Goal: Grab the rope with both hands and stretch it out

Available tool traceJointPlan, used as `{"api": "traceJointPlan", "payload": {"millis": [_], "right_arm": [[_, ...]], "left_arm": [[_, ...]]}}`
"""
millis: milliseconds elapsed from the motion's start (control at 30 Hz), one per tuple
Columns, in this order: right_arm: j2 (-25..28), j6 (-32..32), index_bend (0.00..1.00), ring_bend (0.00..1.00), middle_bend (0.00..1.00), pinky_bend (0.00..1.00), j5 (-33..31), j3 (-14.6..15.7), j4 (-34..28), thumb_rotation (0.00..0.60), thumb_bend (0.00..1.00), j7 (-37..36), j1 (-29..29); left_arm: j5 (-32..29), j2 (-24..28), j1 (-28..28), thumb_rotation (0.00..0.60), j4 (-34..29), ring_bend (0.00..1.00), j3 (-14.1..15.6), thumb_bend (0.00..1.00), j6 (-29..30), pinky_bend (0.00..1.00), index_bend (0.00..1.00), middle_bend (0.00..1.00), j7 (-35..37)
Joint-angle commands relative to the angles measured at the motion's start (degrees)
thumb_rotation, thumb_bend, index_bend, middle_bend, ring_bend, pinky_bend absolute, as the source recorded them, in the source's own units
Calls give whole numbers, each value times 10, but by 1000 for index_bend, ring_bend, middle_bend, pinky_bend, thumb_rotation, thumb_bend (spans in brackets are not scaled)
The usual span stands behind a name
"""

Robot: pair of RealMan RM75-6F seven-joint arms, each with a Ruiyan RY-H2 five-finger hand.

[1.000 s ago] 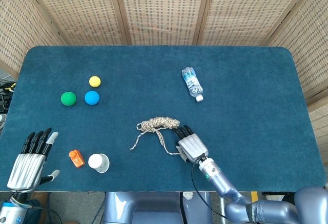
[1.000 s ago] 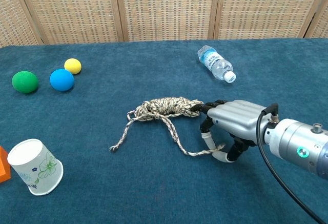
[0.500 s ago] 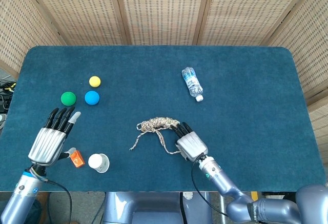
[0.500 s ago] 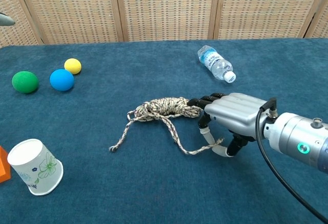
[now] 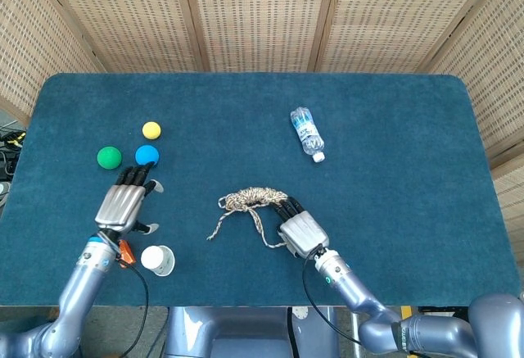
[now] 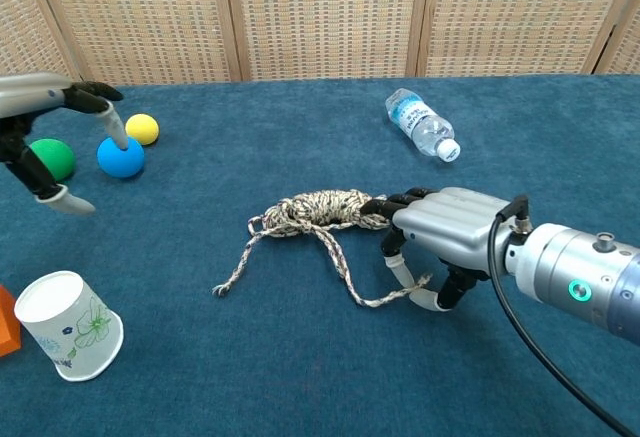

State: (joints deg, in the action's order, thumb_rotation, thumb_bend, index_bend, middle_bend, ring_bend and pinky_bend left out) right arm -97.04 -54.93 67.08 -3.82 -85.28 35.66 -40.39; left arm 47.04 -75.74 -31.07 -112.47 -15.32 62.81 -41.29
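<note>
The speckled rope (image 5: 254, 197) lies in a loose bundle at the table's middle, with two strands trailing toward the front (image 6: 322, 209). My right hand (image 5: 300, 231) lies just right of the bundle, palm down; its dark fingertips (image 6: 385, 204) touch the bundle's right end. The thumb curls down beside the end of one loose strand (image 6: 445, 242). No grip on the rope shows. My left hand (image 5: 124, 205) hovers with fingers spread over the left part of the table, well apart from the rope and holding nothing (image 6: 45, 127).
A green ball (image 5: 109, 157), blue ball (image 5: 146, 156) and yellow ball (image 5: 151, 129) sit just beyond my left hand. A paper cup (image 5: 157, 260) stands by an orange block (image 5: 124, 251) at the front left. A water bottle (image 5: 307, 133) lies behind the rope.
My left hand has come up from the front left corner toward the balls. My right hand has crept a little further onto the rope bundle's end.
</note>
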Motion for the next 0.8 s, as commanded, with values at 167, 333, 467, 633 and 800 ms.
{"api": "traceJointPlan", "payload": {"millis": [167,333,467,633,800], "right_arm": [[-1,0,663,0,0,3,-4,-1,3,600,466,2,-1],[-3,2,664,0,0,3,-9,-2,5,600,466,5,-3],[-6,2,666,0,0,3,-11,-1,6,600,466,7,-4],[-11,5,667,0,0,3,-17,-2,12,600,466,9,-7],[-14,8,667,0,0,3,-21,-2,15,600,465,8,-8]], "left_arm": [[-46,-52,-83,600,27,0,11,11,-17,0,360,0,-51],[-88,-56,-110,600,28,0,14,13,-29,0,375,0,-48],[-111,-59,-132,600,30,0,21,16,-39,0,392,0,-51],[-147,-83,-158,600,41,0,45,26,-27,0,411,0,-70],[-182,-106,-176,600,60,0,53,50,-26,0,414,0,-66]]}}
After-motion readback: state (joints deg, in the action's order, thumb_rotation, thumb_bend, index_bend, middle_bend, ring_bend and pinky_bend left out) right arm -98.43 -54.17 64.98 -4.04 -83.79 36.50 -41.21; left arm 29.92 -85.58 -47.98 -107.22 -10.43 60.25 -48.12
